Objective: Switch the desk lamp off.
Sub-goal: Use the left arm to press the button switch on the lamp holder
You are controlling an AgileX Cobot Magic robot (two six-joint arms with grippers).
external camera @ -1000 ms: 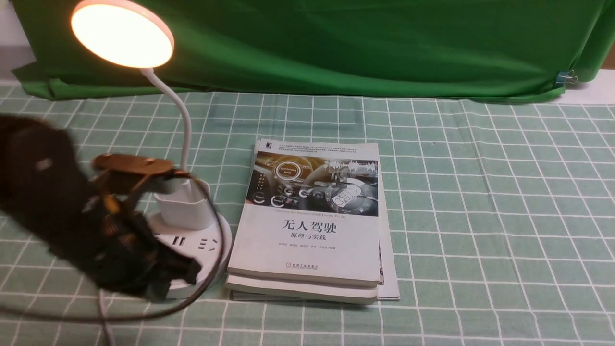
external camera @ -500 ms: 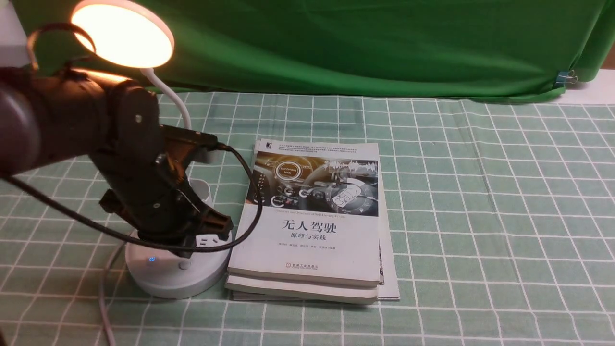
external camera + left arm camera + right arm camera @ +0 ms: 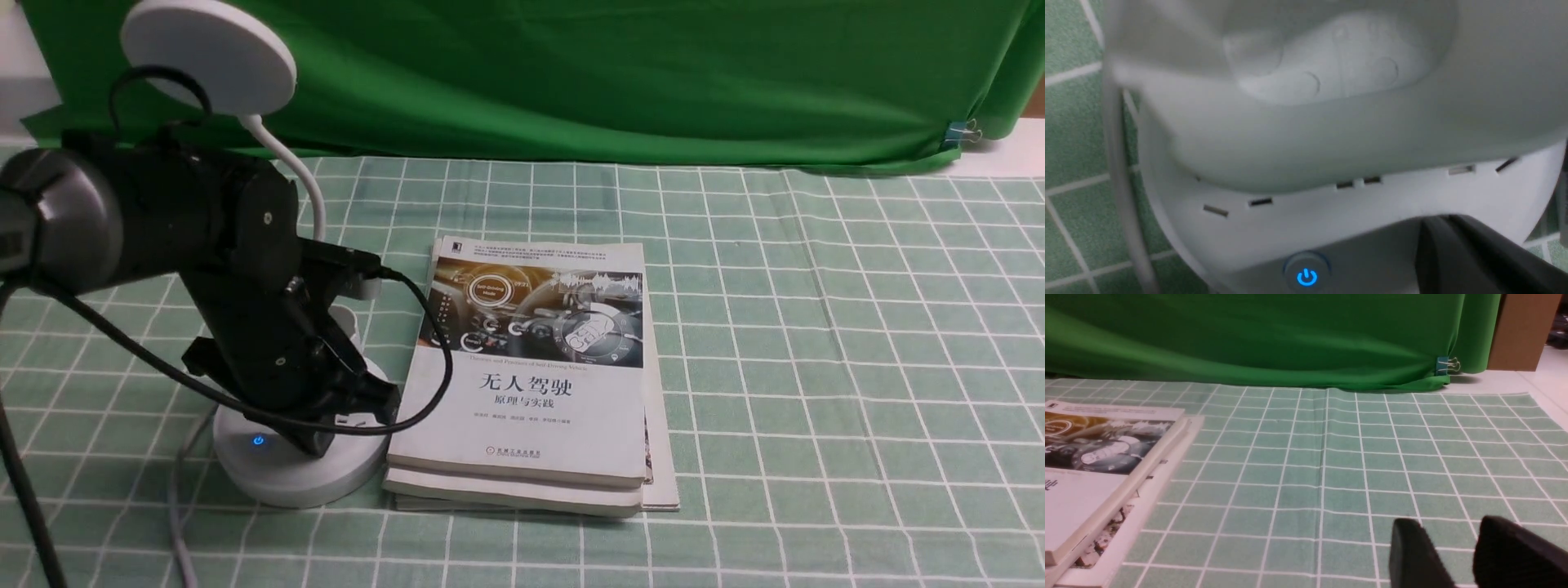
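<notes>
Lamp [image 3: 282, 482]: white, on the left of the checked cloth [image 3: 816, 367], just beside the books [image 3: 531, 392]; disc head [image 3: 208, 53] unlit.

Left gripper [image 3: 326, 433]: down on the lamp's base, tip next to the glowing blue button [image 3: 1306, 277]; fingers together.

Right gripper [image 3: 1457, 559]: low over the cloth, right of the books, well apart from the lamp; fingers apart, holding nothing.

Lamp base largely hidden

The left gripper [image 3: 347, 420] covers much of the desk lamp's [image 3: 282, 475] base and cup, its own jaws shut; the left wrist view is blurred; the right gripper [image 3: 1449, 523] runs off the picture's edge.
</notes>
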